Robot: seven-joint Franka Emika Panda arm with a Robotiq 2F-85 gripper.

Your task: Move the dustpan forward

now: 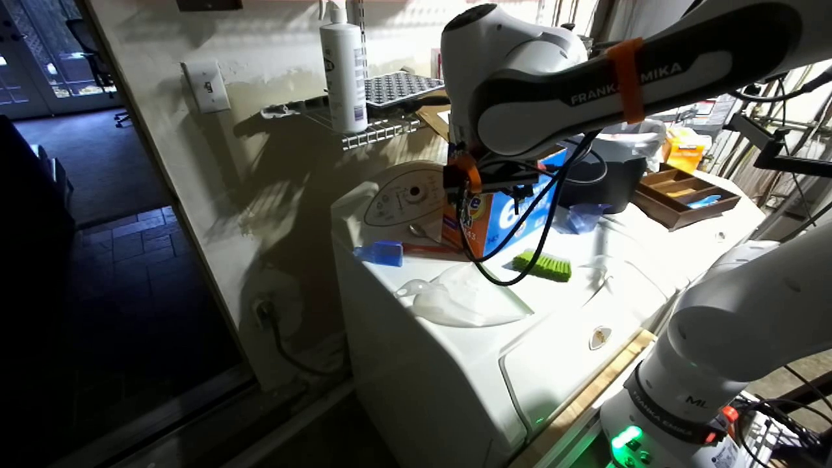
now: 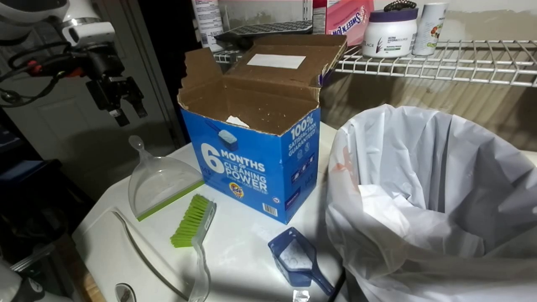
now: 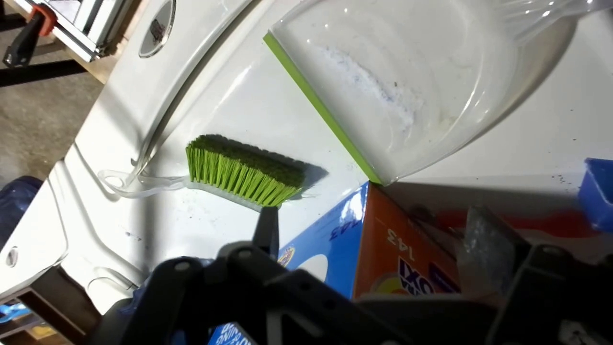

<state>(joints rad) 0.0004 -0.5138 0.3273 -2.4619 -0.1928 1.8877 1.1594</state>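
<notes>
The clear plastic dustpan [image 3: 440,72] lies on the white laundry machine [image 2: 239,251] near its side edge, its handle [image 2: 144,156] pointing out toward that edge. One corner of its green lip [image 3: 321,109] comes up to the open Tide carton [image 2: 251,155]; whether they touch is hard to tell. Bare white surface runs between the lip and the green-bristled hand brush [image 3: 239,172]. The gripper [image 2: 132,116] hangs above the machine, jaws wide apart.
</notes>
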